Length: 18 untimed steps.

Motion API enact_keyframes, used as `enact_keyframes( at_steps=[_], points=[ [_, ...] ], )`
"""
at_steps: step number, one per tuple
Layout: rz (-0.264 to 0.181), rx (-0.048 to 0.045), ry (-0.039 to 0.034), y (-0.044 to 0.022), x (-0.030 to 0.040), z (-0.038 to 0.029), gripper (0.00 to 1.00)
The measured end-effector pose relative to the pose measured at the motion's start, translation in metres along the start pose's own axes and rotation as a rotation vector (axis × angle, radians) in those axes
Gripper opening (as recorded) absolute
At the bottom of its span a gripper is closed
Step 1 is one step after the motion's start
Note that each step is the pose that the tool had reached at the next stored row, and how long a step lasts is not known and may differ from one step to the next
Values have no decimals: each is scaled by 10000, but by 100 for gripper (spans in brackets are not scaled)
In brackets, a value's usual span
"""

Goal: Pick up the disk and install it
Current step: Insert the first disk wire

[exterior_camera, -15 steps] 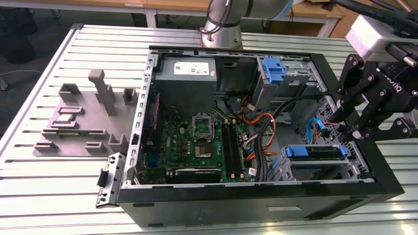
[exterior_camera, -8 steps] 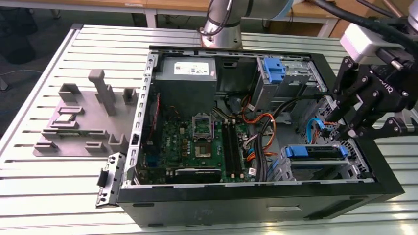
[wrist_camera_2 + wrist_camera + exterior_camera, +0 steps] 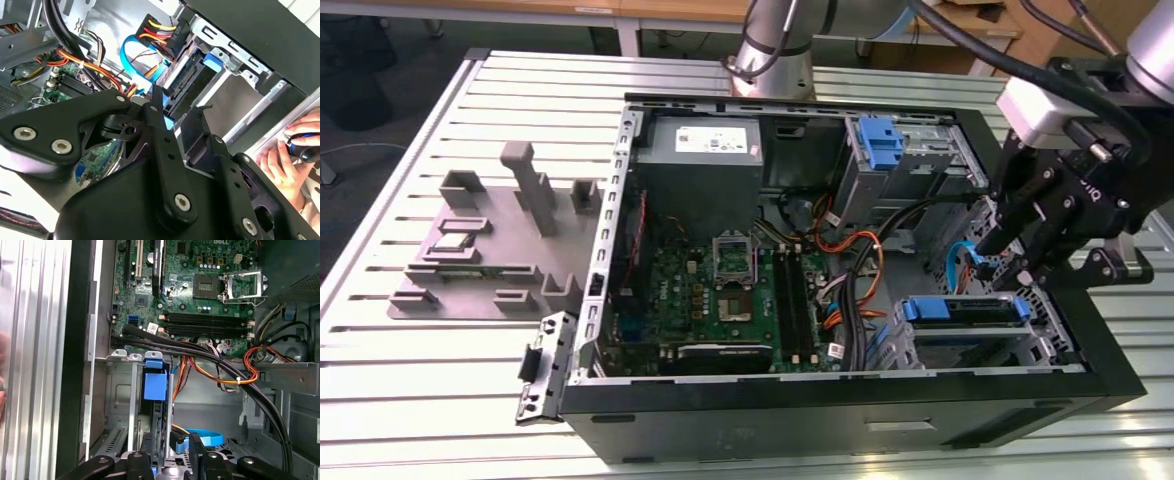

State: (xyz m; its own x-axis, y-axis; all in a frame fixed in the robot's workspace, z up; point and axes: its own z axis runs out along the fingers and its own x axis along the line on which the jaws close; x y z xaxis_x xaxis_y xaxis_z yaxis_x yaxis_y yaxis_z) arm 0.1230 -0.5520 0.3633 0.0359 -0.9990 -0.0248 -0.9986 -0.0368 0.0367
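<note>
The disk (image 3: 963, 311), a silver drive in blue carrier rails, sits in the lower drive bay of the open computer case (image 3: 854, 395), on the exterior view's right. My gripper (image 3: 1014, 262) hangs just above that bay, fingers apart with nothing between them. In the second wrist view the gripper (image 3: 179, 102) is open, and beyond its two black fingers lies the disk (image 3: 186, 74) with its connector edge and blue rail. In the first wrist view the disk (image 3: 154, 382) stands edge-on in its metal cage, past the gripper (image 3: 170, 452).
Orange and black cables (image 3: 854, 270) and a blue cable (image 3: 131, 55) run beside the bay. The case also holds a motherboard (image 3: 720, 290), a power supply (image 3: 700, 150) and a blue bracket (image 3: 881, 140). A grey fixture (image 3: 494, 240) stands outside. A person's hand (image 3: 287, 160) is near.
</note>
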Motion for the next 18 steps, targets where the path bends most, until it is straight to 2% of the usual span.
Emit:
enact_keyframes(
  at_steps=[5,18],
  points=[
    [0,-3,0,-3,-4,79,42],
    [0,-4,0,-3,-4,87,42]
  ],
)
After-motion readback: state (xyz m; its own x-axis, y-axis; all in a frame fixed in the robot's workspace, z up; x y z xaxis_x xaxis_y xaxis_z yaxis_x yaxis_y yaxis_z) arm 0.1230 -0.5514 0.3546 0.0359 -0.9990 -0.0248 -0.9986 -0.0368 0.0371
